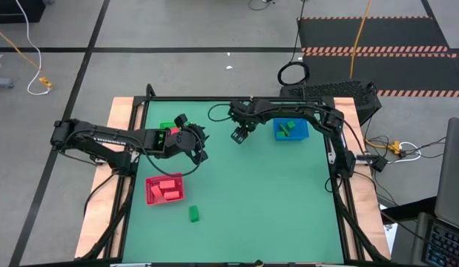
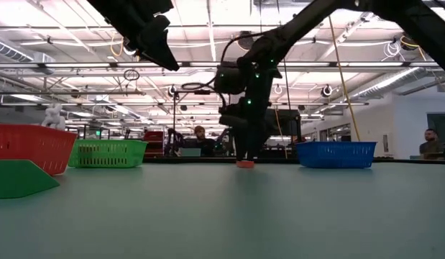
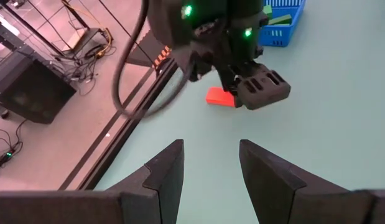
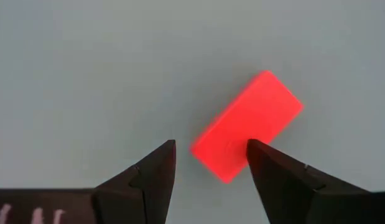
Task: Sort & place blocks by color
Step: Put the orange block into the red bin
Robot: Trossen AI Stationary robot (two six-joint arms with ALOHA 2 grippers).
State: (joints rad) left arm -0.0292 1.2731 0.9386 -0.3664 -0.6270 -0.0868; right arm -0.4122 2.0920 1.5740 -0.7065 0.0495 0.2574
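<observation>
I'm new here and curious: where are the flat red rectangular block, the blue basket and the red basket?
Flat red rectangular block point(image 4: 247, 126): right wrist view, top face.
Blue basket point(image 2: 336, 155): low view, front wall.
Red basket point(image 1: 150, 191): high view, left rim.

**Counts on the Worktop**

Three trays were counted from above: one red tray point(image 1: 164, 189), one green tray point(image 1: 167, 127) and one blue tray point(image 1: 291, 129). About three red blocks point(image 1: 168, 187) were seen in the red tray, though the exact number could not be settled. One red block point(image 4: 247, 125) was seen lying loose on the worktop point(image 1: 266, 200), and one green block point(image 1: 193, 214) likewise. At least two green blocks point(image 1: 288, 127) were made out in the blue tray. Two arms were counted, each with one end effector: left point(image 1: 202, 158), right point(image 1: 238, 136).
</observation>
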